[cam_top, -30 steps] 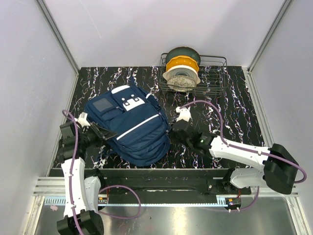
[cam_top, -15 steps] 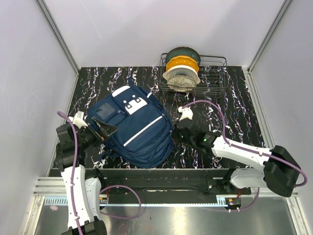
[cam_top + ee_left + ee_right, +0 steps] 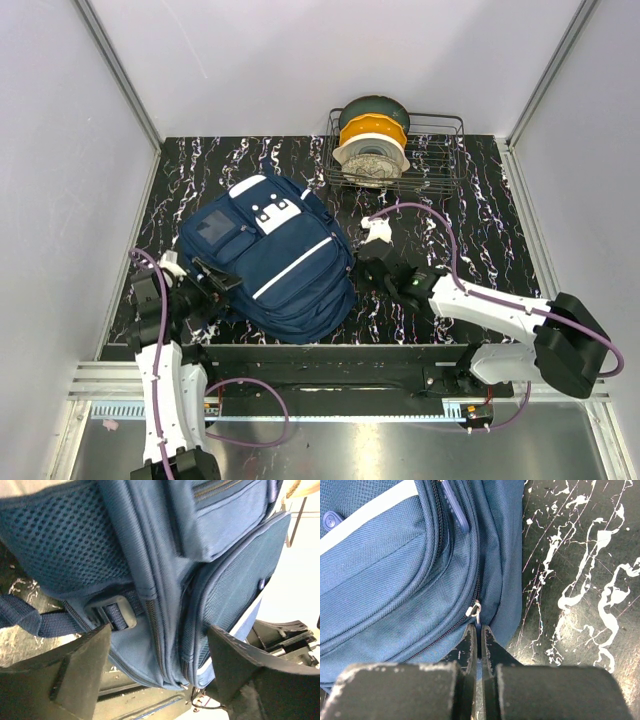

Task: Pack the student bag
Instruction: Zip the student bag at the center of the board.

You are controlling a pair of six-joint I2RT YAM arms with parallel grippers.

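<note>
Right gripper [image 3: 479, 630] pinches the zipper pull [image 3: 477, 611] of the student bag [image 3: 275, 255], which lies near-left of the wire basket [image 3: 440, 165]; with your left gripper [image 3: 159, 632] spread, a tug may drag the bag, not unzip it.

The left hand [image 3: 159, 652] has its two dark fingers [image 3: 75, 675] spread wide, gripping nothing. Just ahead of them the navy student bag [image 3: 150, 540] fills the gap. A mesh panel [image 3: 60, 545] lies beyond the finger on the view's left, with a plastic buckle [image 3: 112, 612] on a webbing strap [image 3: 30, 622] just past its tip. A zipper [image 3: 152, 625] runs toward the hand's middle, and a white stripe [image 3: 250, 617] sits near the other finger
</note>
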